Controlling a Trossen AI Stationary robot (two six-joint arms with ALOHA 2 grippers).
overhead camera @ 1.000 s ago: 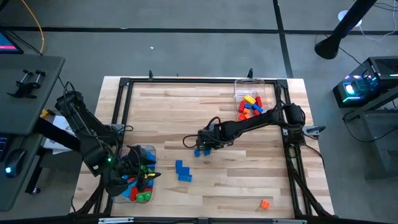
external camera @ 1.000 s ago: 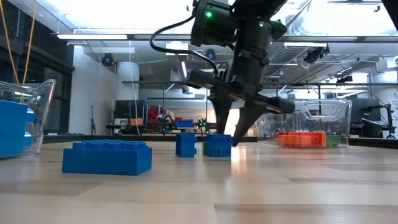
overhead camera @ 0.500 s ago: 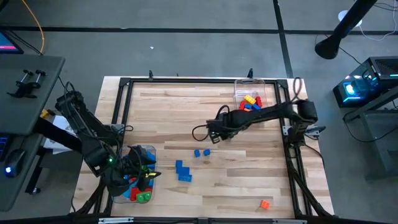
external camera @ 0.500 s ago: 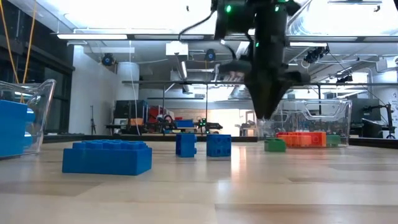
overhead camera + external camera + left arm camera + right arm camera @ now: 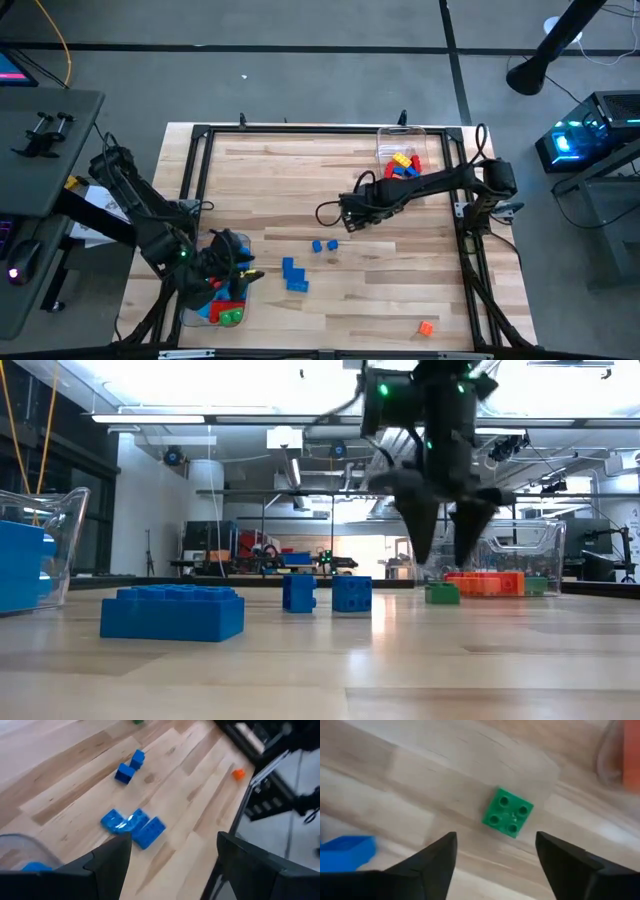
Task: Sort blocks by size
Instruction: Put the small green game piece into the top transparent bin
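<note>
A: In the high view the right arm's wrist (image 5: 352, 210) covers the small green brick (image 5: 507, 813); it cannot be seen there.

B: And the tub at seven o'clock (image 5: 238, 245)?

A: The left gripper (image 5: 236, 283) hides much of its contents. In the low view that tub (image 5: 55, 540) is cut off at the nine o'clock edge.

B: The far tub's bricks (image 5: 402, 168)?

A: Too small to count.

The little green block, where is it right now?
The green block lies flat on the wooden table, just under the right claw, which is open above it. In the low view it sits beside the clear tub of orange blocks.
</note>
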